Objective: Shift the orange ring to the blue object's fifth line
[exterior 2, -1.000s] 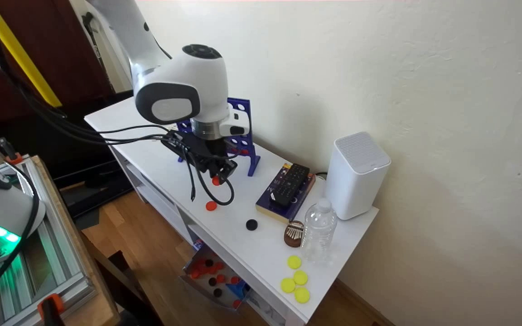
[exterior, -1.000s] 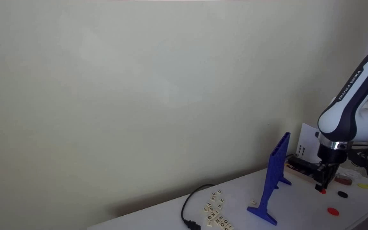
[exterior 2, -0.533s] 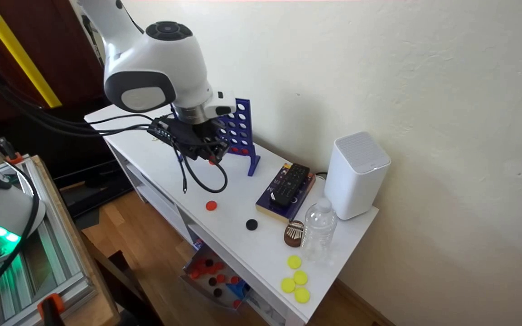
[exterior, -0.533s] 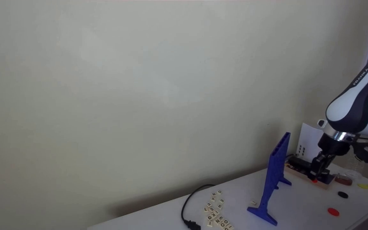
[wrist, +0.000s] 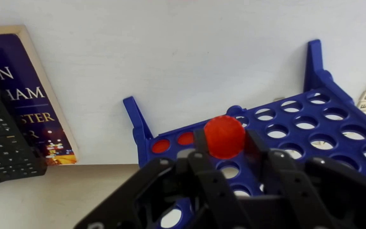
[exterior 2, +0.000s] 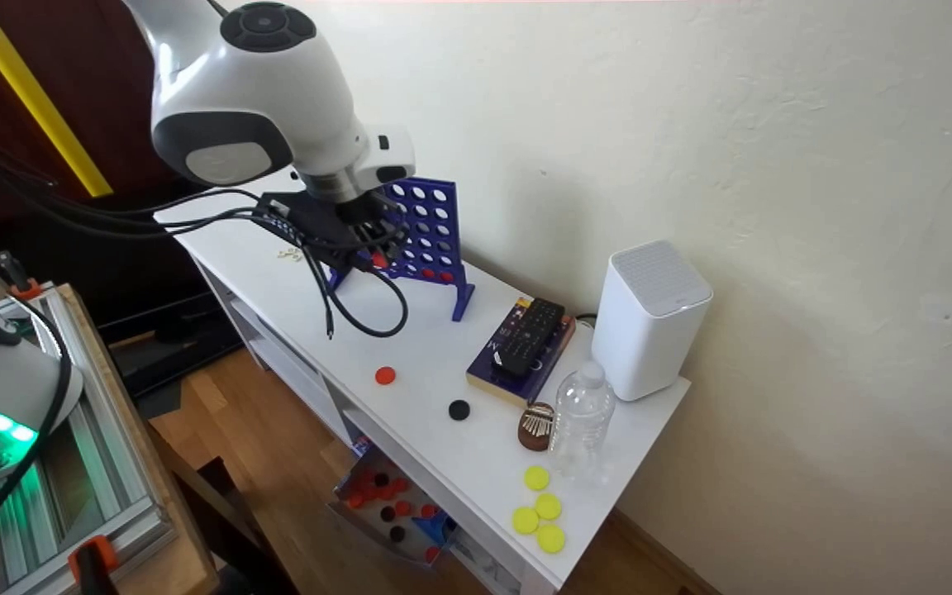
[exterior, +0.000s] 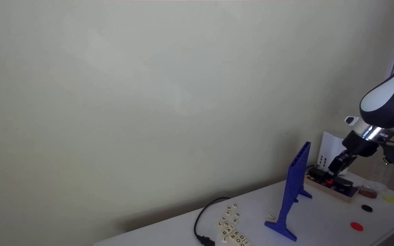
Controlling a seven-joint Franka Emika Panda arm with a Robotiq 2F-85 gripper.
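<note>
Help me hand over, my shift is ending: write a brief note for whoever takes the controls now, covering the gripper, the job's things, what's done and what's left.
Gripper: shut on the red disc, the job's orange ring.
Disc: off the table, apart from the blue stand.
Stand: on its feet, with two other red discs in its bottom row.
A loose disc lies on the table too.
Done: disc gripped and raised.
Left: likely lift it over the stand's top, line it up with the fifth line, let go. I can't tell which end that is counted from.
</note>
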